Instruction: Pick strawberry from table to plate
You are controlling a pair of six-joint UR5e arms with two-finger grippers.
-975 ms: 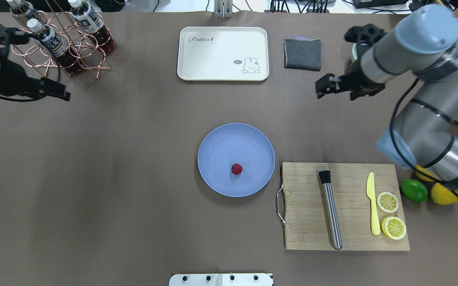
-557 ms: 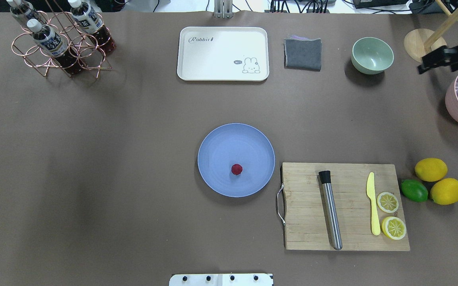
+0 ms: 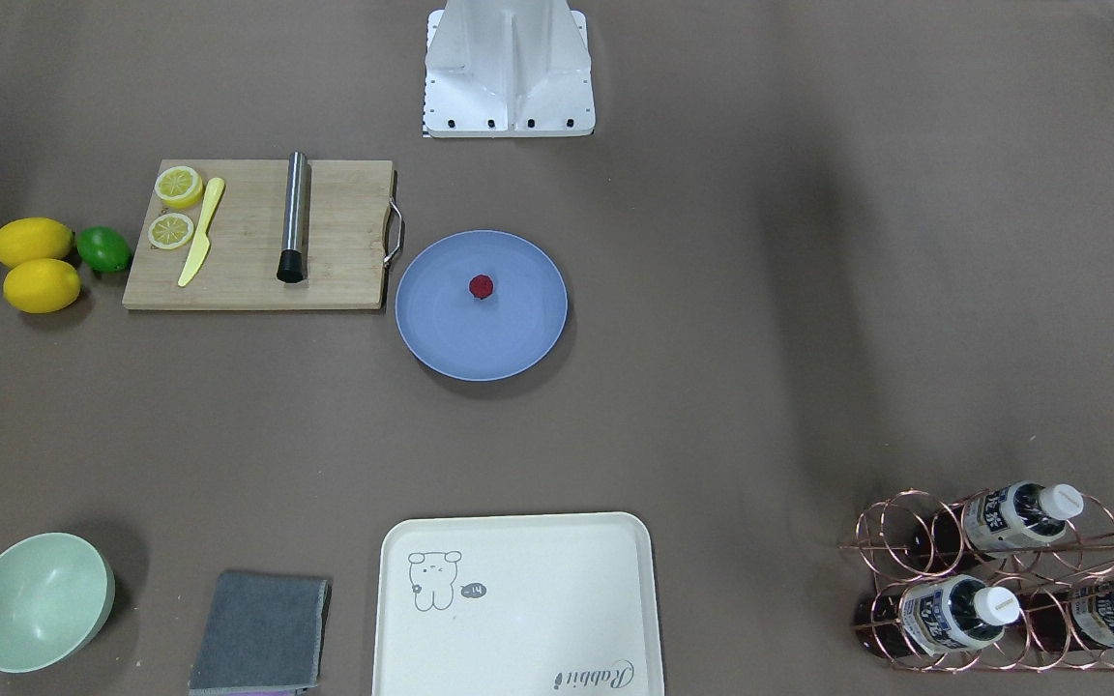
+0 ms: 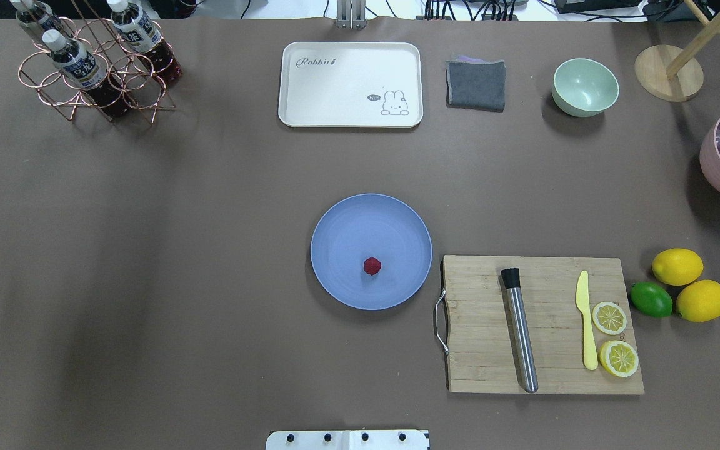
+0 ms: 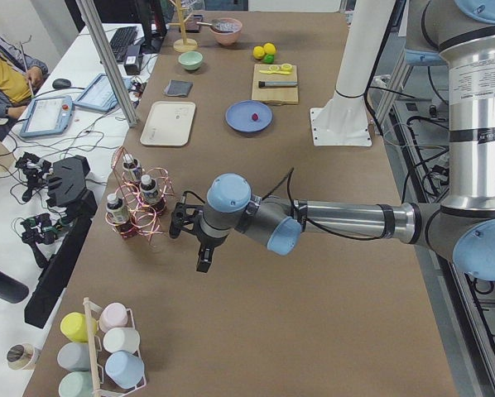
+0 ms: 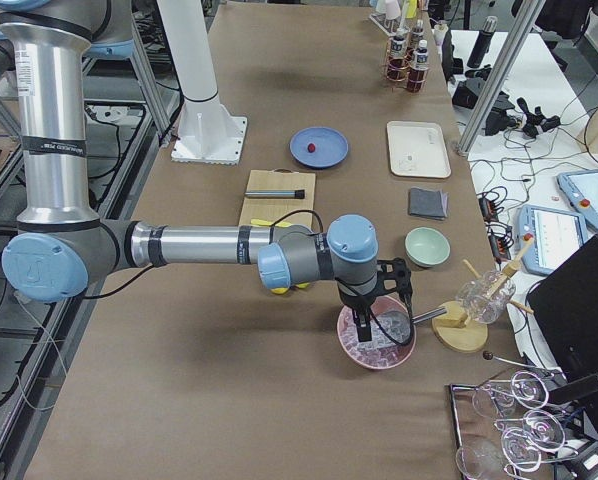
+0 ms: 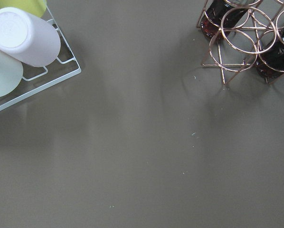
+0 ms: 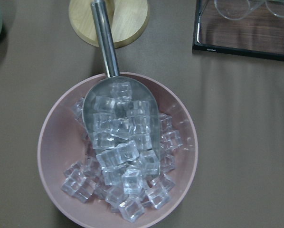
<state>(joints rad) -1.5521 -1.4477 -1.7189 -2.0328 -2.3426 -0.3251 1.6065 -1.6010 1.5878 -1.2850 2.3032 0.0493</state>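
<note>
The strawberry (image 4: pixel 372 266), a small dark-red berry, lies inside the blue-grey plate (image 4: pixel 347 219) at mid-table (image 4: pixel 179 250); it also shows in the front view as the strawberry (image 3: pixel 482 286) on the plate (image 3: pixel 460 338). Neither gripper is near it. My left gripper (image 5: pixel 204 258) hangs at the table's left end beside the bottle rack. My right gripper (image 6: pixel 365 324) hovers over the pink ice bowl at the right end. Both show only in the side views, and both are open.
Right of the plate is a wooden cutting board (image 4: pixel 485 350) carrying a steel muddler, a yellow knife and lemon slices. Lemons and a lime (image 4: pixel 651 299) lie beyond it. At the far edge are a cream tray (image 4: pixel 335 81), grey cloth, green bowl (image 4: pixel 585 87), bottle rack (image 4: pixel 94 69) and pink ice bowl (image 8: pixel 56 142).
Both arms have pulled out of the overhead view, the left one to the left, the right one to the right. The strawberry and plate have not moved.
</note>
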